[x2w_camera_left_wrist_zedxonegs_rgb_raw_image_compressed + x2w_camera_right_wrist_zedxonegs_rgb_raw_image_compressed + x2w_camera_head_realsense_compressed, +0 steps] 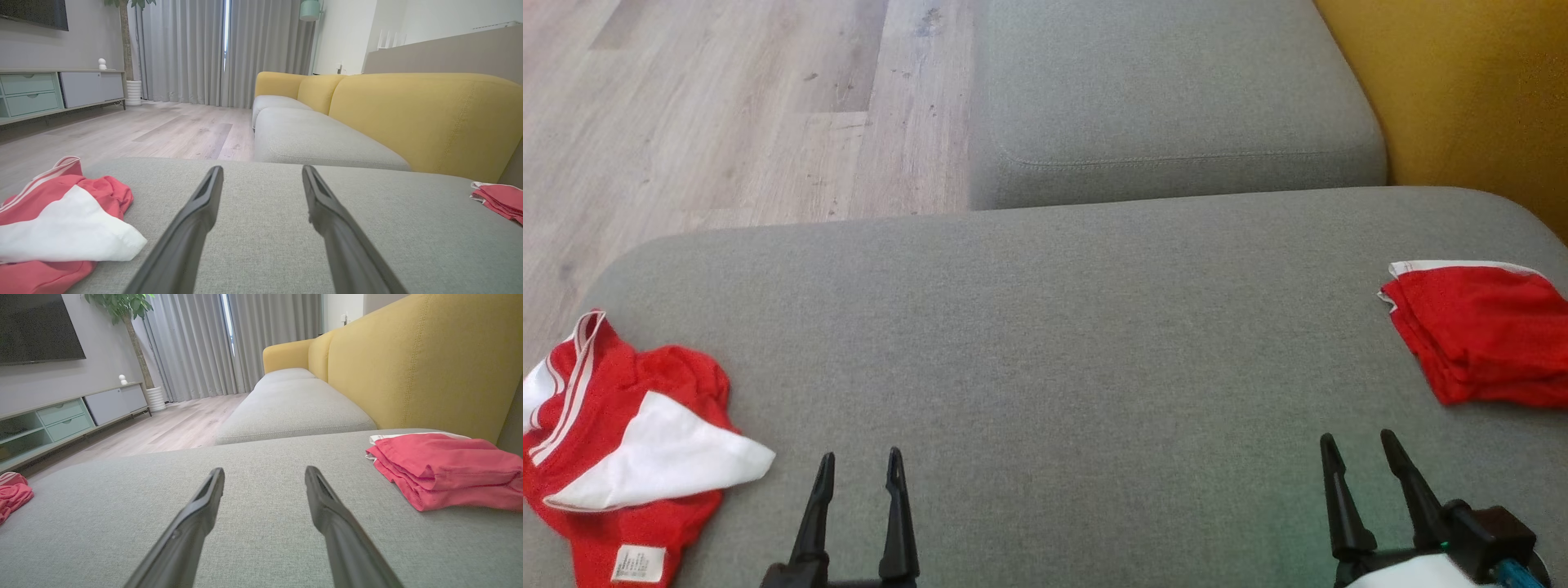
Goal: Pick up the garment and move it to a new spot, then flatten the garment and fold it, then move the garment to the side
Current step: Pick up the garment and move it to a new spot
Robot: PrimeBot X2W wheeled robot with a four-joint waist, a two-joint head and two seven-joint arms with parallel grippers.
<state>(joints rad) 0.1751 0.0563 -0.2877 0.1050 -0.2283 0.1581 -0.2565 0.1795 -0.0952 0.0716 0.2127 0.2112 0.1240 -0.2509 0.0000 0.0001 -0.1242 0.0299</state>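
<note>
On the big grey seat cushion (1054,327) of the sofa there are two red pieces of clothing, one at each end. The crumpled garment (637,449) lies bunched at the cushion's left edge. A white panel is turned up across its middle, white stripes run along one hem, and a small white label (637,563) shows at its near end. The folded garment (1482,335) sits at the cushion's far right edge as a neat, flat stack, with a strip of white trim showing along its back side. The two are well apart, with the bare grey middle of the cushion between them.

Both of the robot's hands hang over the near side of the cushion with their dark fingers pointing away across it. The left hand (860,455) is spread wide and holds nothing; it is just beside the crumpled garment but not touching it. The right hand (1357,438) is also spread wide and empty, near the folded garment but clear of it.

Beyond the cushion's far edge is a second grey seat (1168,90), with a yellow backrest (1462,82) to its right and pale wood floor (727,106) to its left.
</note>
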